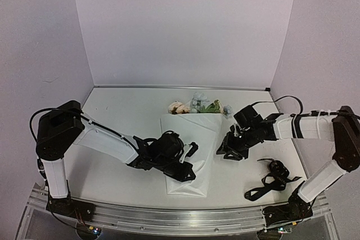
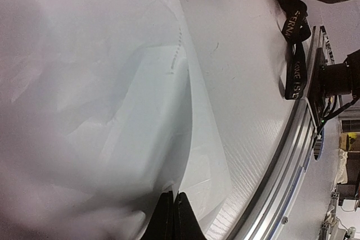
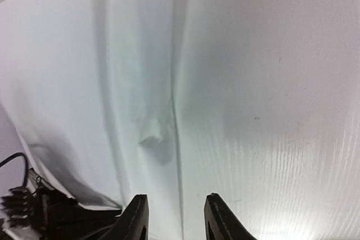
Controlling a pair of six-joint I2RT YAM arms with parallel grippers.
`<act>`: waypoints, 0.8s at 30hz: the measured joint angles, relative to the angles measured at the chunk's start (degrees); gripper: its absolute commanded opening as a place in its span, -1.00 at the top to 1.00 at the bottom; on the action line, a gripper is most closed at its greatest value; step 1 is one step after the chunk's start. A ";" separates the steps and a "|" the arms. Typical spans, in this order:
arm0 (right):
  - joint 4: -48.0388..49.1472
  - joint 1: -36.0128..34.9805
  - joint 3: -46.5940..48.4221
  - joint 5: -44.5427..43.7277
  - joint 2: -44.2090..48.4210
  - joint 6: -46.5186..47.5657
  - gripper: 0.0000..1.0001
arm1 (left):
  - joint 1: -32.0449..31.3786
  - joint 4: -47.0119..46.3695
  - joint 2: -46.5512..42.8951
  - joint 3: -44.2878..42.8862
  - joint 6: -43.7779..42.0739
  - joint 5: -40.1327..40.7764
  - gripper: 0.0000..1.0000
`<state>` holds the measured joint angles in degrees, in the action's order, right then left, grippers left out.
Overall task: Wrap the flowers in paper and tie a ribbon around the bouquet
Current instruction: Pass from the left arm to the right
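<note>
Paper (image 1: 191,139), seemingly thin, limp and tearable, best pinched at edges; left claw (image 2: 172,196) clenched, right claw (image 3: 177,206) released.

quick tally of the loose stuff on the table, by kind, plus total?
flower bunch: 1
paper sheet, white, folded over the stems: 1
ribbon, black, lying loose: 1
total: 3
</note>
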<state>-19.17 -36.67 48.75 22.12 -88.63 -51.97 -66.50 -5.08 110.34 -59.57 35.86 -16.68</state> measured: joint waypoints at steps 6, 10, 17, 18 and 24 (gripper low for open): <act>-1.53 0.00 2.98 3.50 2.02 0.16 0.18 | 0.00 -0.38 0.00 0.00 0.00 -0.36 1.00; -0.37 -0.02 7.20 6.29 -1.69 -1.34 0.19 | 0.00 -1.12 0.00 0.00 -0.03 -1.03 1.00; 1.94 -0.02 8.90 7.91 -6.05 -4.08 0.21 | 0.00 -1.45 0.00 0.00 -0.07 -1.43 1.00; 1.97 -0.02 8.83 7.90 -6.11 -4.23 0.20 | 0.00 -1.47 0.00 0.01 -0.07 -1.44 1.00; 2.81 -0.02 8.46 7.91 -6.22 -5.04 0.20 | 0.00 -1.56 0.00 0.03 -0.07 -1.72 1.00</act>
<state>-16.36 -36.69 57.21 30.03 -94.85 -57.01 -66.50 -6.65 110.34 -59.54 35.79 -18.40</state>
